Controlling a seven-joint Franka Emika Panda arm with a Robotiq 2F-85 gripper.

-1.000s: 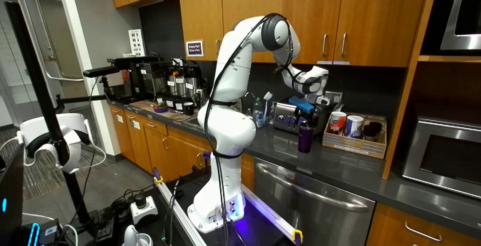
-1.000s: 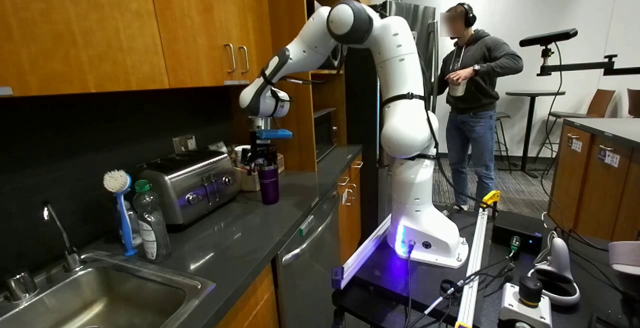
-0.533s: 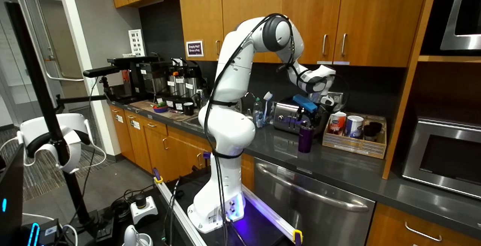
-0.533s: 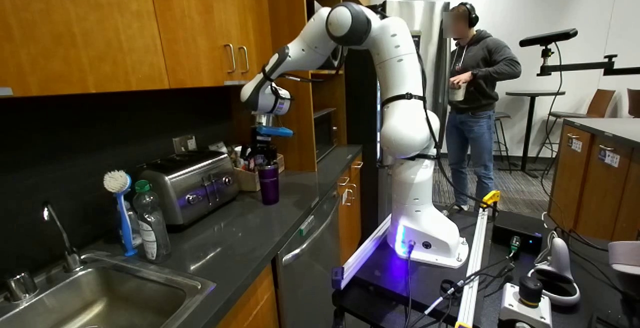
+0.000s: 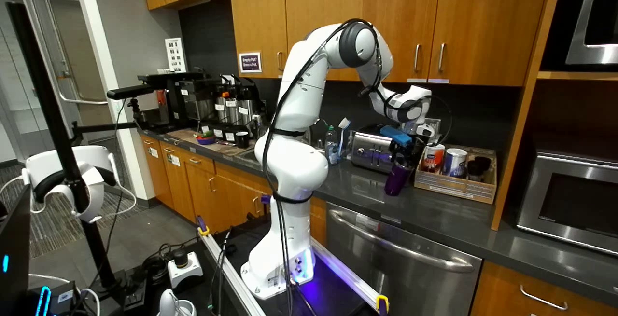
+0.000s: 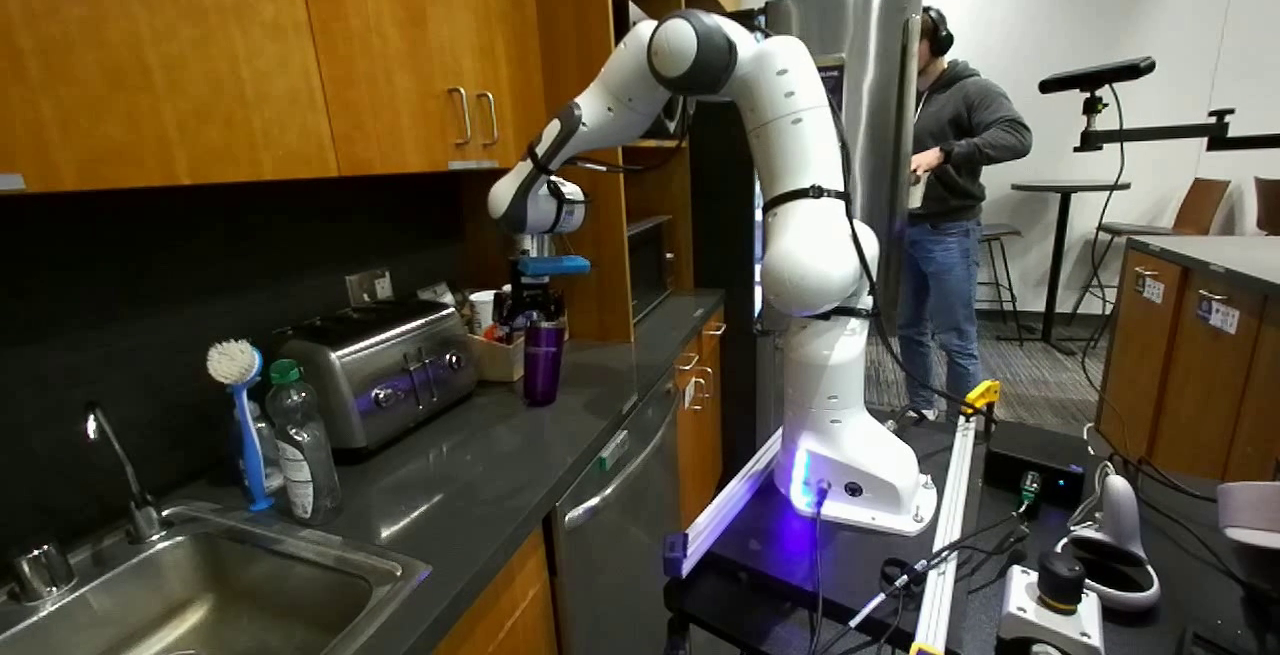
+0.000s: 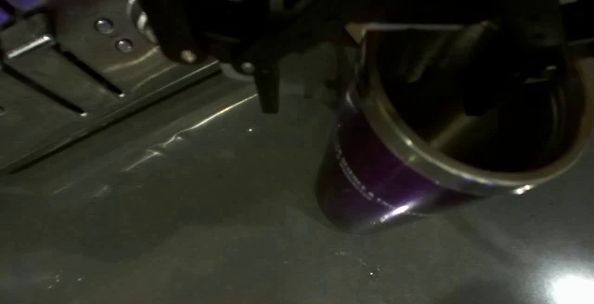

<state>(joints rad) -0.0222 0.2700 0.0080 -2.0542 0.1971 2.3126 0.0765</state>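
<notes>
Exterior view, purple tumbler (image 5: 397,181), long axis off vert., mouth up/rt

A metal toaster (image 7: 51,95) stands on the counter (image 7: 185,243) near the pincer (image 7: 372,108). In an exterior view, right of the pincer, a low box (image 5: 449,189) holds a red canister (image 5: 432,158) and a white-and-blue canister (image 5: 454,162). Left of the pincer in both exterior views, past the toaster, are a soap bottle (image 6: 303,460), a dish brush (image 6: 248,430) and a sink (image 6: 395,575). Wooden cupboards (image 5: 400,21) hang higher than the pincer; a dishwasher (image 5: 405,253) sits lower. Well apart from the pincer stands a man (image 6: 965,155).
</notes>
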